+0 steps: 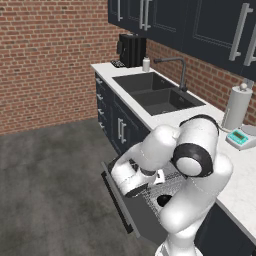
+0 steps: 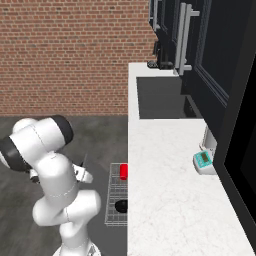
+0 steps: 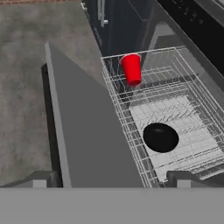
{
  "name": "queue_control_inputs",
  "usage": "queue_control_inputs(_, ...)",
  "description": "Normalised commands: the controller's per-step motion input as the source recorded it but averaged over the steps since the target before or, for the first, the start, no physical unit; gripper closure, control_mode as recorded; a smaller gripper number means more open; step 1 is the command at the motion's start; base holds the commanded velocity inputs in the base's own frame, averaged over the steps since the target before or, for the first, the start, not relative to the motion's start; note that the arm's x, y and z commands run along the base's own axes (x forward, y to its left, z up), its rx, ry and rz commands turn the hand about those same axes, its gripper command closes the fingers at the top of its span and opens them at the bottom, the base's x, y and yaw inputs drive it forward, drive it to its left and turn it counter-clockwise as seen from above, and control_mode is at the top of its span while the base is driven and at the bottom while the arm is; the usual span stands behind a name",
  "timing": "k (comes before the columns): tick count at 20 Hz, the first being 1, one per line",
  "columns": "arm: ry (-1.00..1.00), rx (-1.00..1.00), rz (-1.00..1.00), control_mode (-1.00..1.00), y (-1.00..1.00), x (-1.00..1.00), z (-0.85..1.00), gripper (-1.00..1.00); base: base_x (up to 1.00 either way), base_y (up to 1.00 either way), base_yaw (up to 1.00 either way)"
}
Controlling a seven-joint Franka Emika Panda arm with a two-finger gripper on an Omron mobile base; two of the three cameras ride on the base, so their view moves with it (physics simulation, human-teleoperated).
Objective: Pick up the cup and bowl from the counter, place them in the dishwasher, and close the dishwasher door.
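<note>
Red cup [image 3: 131, 69] standing upright at the far end of the pulled-out wire rack [image 3: 197, 109], white-rimmed mouth pointing up in the hand view; also visible in the right base view as a red patch at the rack's far edge, just beside the counter [image 2: 170, 200]. Black bowl [image 3: 160, 137] sitting in the same rack, nearer the hand, apart from the cup — a bare stretch of rack floor between them. Both resting in the rack of the dishwasher [image 1: 150, 200], neither touched by anything. Dishwasher door [image 3: 87, 131] dropped open, grey inner face up, running alongside the rack on its left in the hand view. Gripper [image 3: 112, 179] hanging above the near edge of door and rack, fingers spread wide and holding nothing, one fingertip [image 3: 41, 178] over the door side, the other over the rack side. Farther off along the counter — a double sink [image 1: 155, 92] with a tap, a paper towel roll [image 1: 236, 107], a small teal kitchen scale [image 1: 239, 138], and a dark coffee machine [image 1: 131, 50] against the brick wall.
</note>
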Motion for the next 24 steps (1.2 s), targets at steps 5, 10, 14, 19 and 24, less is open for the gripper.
queue_control_inputs(5,0.00,-0.01,0.05,-1.00,0.76,0.00,1.00,-1.00,0.00,0.00,0.00)
queue_control_inputs(10,0.03,-0.11,0.02,-1.00,0.77,0.00,0.88,-1.00,0.00,0.00,0.00)
queue_control_inputs(14,0.09,-0.29,0.00,-1.00,0.74,0.00,0.20,-1.00,0.00,0.00,0.00)
queue_control_inputs(19,0.03,-0.47,0.00,-1.00,0.77,0.00,-0.10,-1.00,0.00,0.00,0.00)
queue_control_inputs(24,0.00,-0.57,0.00,-1.00,0.84,0.00,-0.23,-1.00,0.00,0.00,0.00)
